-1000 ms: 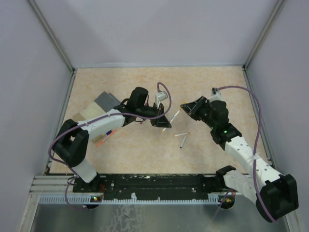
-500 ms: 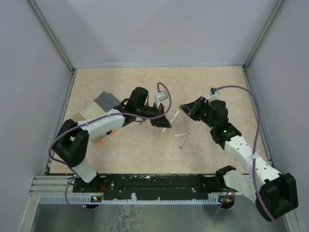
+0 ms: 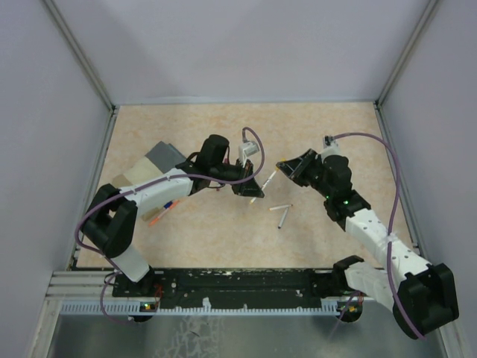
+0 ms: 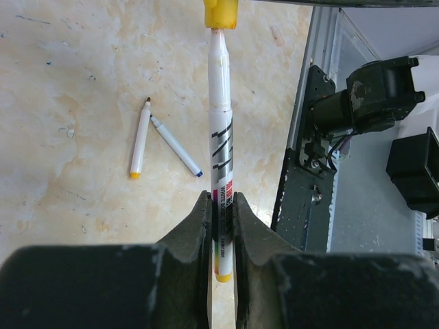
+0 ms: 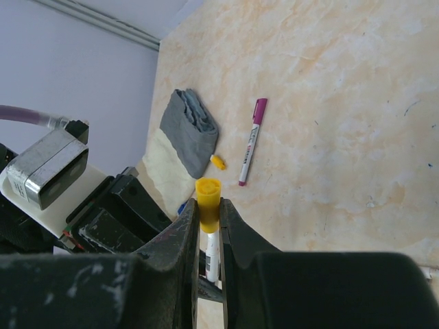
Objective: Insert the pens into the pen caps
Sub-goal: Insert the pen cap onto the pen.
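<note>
A white pen (image 4: 221, 137) with a yellow end is clamped by its lower barrel in my left gripper (image 4: 221, 205). Its tip meets the mouth of a yellow pen cap (image 5: 208, 194), and my right gripper (image 5: 208, 205) is shut on that cap. In the top view the pen (image 3: 269, 179) bridges the left gripper (image 3: 253, 188) and the right gripper (image 3: 282, 165) above mid-table. Two uncapped pens (image 4: 140, 140) (image 4: 175, 146) lie loose on the table, also seen from above (image 3: 281, 212). A pen with a magenta cap (image 5: 252, 140) and a loose small yellow cap (image 5: 218, 162) lie near the grey cloth.
A beige cloth and a grey cloth sit at the left, behind the left arm. More pens (image 3: 162, 212) lie beside the left forearm. The black rail (image 3: 246, 280) runs along the near edge, and grey walls enclose the table.
</note>
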`<act>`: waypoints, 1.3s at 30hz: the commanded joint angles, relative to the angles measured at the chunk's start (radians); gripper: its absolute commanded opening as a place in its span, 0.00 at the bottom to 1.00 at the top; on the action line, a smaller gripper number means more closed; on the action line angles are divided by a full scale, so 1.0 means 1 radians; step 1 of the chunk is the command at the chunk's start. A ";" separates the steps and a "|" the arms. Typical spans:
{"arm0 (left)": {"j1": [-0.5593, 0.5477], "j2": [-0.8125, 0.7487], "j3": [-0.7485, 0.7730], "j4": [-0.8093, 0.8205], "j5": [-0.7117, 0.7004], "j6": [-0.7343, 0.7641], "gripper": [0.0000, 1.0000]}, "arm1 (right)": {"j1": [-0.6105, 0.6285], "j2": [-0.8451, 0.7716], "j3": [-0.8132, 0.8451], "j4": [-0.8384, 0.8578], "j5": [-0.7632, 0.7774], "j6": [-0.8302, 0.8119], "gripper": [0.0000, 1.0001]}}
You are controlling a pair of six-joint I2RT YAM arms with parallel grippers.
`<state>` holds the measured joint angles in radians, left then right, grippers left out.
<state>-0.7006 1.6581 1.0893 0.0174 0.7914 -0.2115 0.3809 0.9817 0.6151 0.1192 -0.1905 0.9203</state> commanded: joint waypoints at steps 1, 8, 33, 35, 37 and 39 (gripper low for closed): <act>-0.002 -0.013 0.020 0.074 -0.008 -0.005 0.00 | 0.003 0.003 -0.012 -0.004 -0.067 -0.015 0.03; -0.002 -0.015 0.021 0.078 -0.003 -0.010 0.00 | 0.003 0.002 -0.017 -0.029 -0.030 -0.055 0.03; 0.000 -0.012 0.047 0.172 -0.070 -0.057 0.00 | 0.003 0.012 -0.037 0.033 -0.191 0.015 0.13; -0.001 -0.013 0.050 0.169 -0.072 -0.057 0.00 | 0.003 -0.012 -0.024 -0.004 -0.162 -0.004 0.21; 0.000 -0.014 0.050 0.164 -0.073 -0.054 0.00 | 0.003 -0.036 -0.005 -0.041 -0.123 -0.022 0.31; -0.001 -0.016 0.046 0.160 -0.074 -0.052 0.00 | 0.003 -0.059 0.018 -0.089 -0.079 -0.044 0.40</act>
<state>-0.7006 1.6581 1.1015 0.1112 0.7368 -0.2646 0.3790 0.9817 0.5823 0.1066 -0.2977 0.9245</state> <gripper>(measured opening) 0.158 0.325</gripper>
